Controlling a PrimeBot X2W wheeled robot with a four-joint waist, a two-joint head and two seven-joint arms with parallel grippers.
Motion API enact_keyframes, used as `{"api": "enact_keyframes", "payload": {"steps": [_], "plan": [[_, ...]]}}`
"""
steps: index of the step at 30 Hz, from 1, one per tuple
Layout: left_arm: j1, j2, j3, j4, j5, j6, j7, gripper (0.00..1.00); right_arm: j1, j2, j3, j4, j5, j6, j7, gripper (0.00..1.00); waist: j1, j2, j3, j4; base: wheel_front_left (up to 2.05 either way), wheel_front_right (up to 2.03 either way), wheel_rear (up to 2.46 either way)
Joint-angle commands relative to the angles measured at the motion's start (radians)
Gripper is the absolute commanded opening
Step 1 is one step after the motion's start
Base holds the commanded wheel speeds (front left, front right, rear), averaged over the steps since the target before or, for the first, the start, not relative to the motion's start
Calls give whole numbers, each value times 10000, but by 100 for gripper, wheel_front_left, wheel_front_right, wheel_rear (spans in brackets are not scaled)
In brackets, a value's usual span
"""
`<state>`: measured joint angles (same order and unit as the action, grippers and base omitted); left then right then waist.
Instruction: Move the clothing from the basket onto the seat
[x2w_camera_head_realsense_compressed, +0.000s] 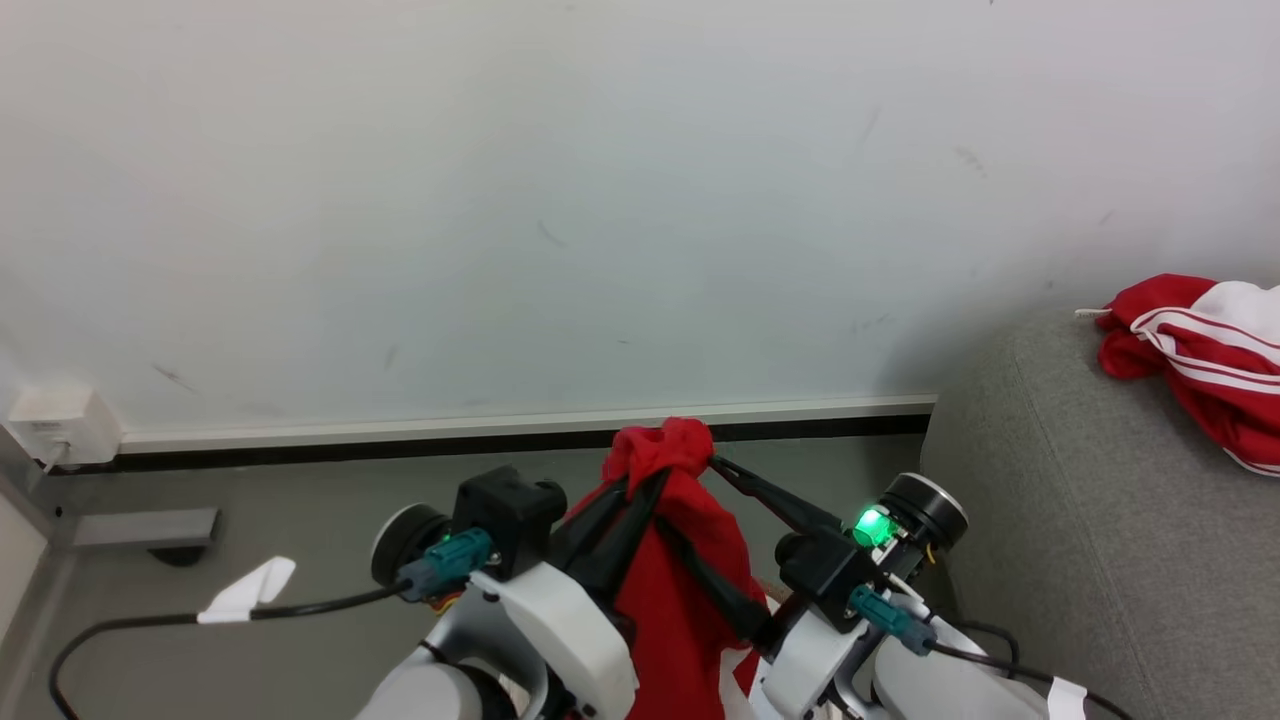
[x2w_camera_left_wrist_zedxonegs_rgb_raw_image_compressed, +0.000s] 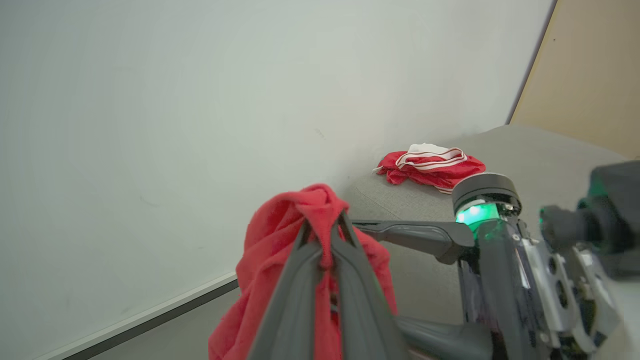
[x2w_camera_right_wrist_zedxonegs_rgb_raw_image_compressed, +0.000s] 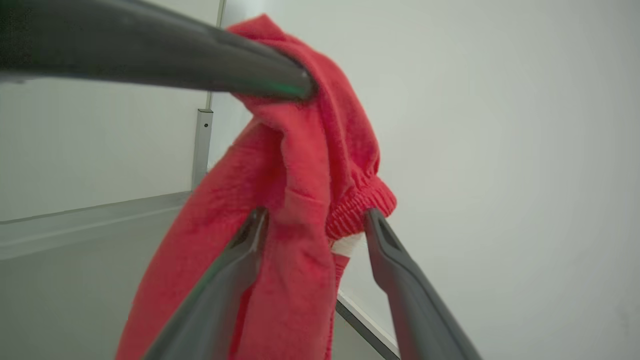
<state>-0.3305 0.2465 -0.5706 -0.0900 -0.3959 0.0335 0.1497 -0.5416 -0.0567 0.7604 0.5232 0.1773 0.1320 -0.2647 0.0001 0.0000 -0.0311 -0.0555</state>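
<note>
Your left gripper (x2w_camera_left_wrist_zedxonegs_rgb_raw_image_compressed: 322, 222) is clamped on the bunched top of a red garment (x2w_camera_head_realsense_compressed: 685, 600). Its two dark fingers are pressed together with a fold of cloth pinched between them, and the rest of the garment hangs down between your two arms. Your right gripper (x2w_camera_right_wrist_zedxonegs_rgb_raw_image_compressed: 312, 217) is spread wide. In its own wrist view the two fingers stand apart on either side of the hanging cloth, one against the red body and the other at a gathered elastic edge, just below the left gripper's tip. Whether those fingers press the cloth or merely brush it, you cannot tell from these views. In the head view both grippers meet low in the middle, above the grey floor (x2w_camera_head_realsense_compressed: 300, 540) and in front of the pale wall (x2w_camera_head_realsense_compressed: 600, 200) and its skirting board (x2w_camera_head_realsense_compressed: 500, 425). The light-grey seat (x2w_camera_head_realsense_compressed: 1040, 520) stands on your right, close beside the right arm. A red-and-white garment (x2w_camera_head_realsense_compressed: 1210, 350) with double-stripe trim lies crumpled on top of it near the wall, well apart from the one you hold.
</note>
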Motion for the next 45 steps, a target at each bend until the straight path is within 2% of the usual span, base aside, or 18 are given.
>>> {"api": "enact_keyframes", "payload": {"steps": [1, 2, 9, 10, 11, 12, 13, 21, 33, 38, 45], "plan": [[-62, -34, -58, -65, -26, -39, 24, 0, -247, 39, -93, 236, 151, -26, 9, 49, -1, 0, 22, 11, 0, 0, 0], [-73, -51, -86, -63, -30, -44, 29, 0, -258, 61, -70, 231, 431, -26, 7, 0, -1, 0, 32, 29, 0, 0, 0], [-78, 15, -130, 70, 53, 39, -22, 0, -401, 49, 320, -116, 1691, -26, 7, 0, -1, 0, 121, -90, 0, 0, 0], [-74, 36, -104, 86, 89, 92, -57, 31, -434, 51, 306, -131, 1784, -26, 7, 0, -1, 0, 144, -146, 0, 0, 0], [-62, 44, -85, 100, 117, 129, -91, 52, -458, 49, 260, -157, 1860, -26, 7, 0, -1, 0, 169, -212, 0, 0, 0], [-38, 48, -72, 117, 127, 163, -131, 93, -478, 45, 202, -175, 1917, -26, 7, 0, -1, 0, 201, -296, 0, 0, 0], [-14, 66, -73, 133, 153, 176, -136, 100, -486, 48, 131, -186, 1965, -26, 7, 0, -1, 0, 231, -394, 0, 0, 0], [152, 125, -4, 134, 164, 362, -292, 100, -300, -81, -836, -394, 1783, -26, 5, 0, -1, 0, 492, -1628, 0, 0, 0], [18, -100, -326, 194, 198, 302, -527, 100, -11, -1176, -2559, -1407, 1563, -26, 7, 0, -1, 0, 821, -3872, 0, 0, 0], [-136, -291, -487, 294, 219, 233, -583, 100, 175, -1681, -2858, -1668, 1695, -26, 62, 0, -1, 0, 920, -4259, 0, 0, 0], [-419, -323, -637, 299, 289, 203, -488, 100, 172, -2045, -3427, -2062, 1853, -26, 134, 0, -1, 0, 1331, -4197, 0, 0, 0]]}}
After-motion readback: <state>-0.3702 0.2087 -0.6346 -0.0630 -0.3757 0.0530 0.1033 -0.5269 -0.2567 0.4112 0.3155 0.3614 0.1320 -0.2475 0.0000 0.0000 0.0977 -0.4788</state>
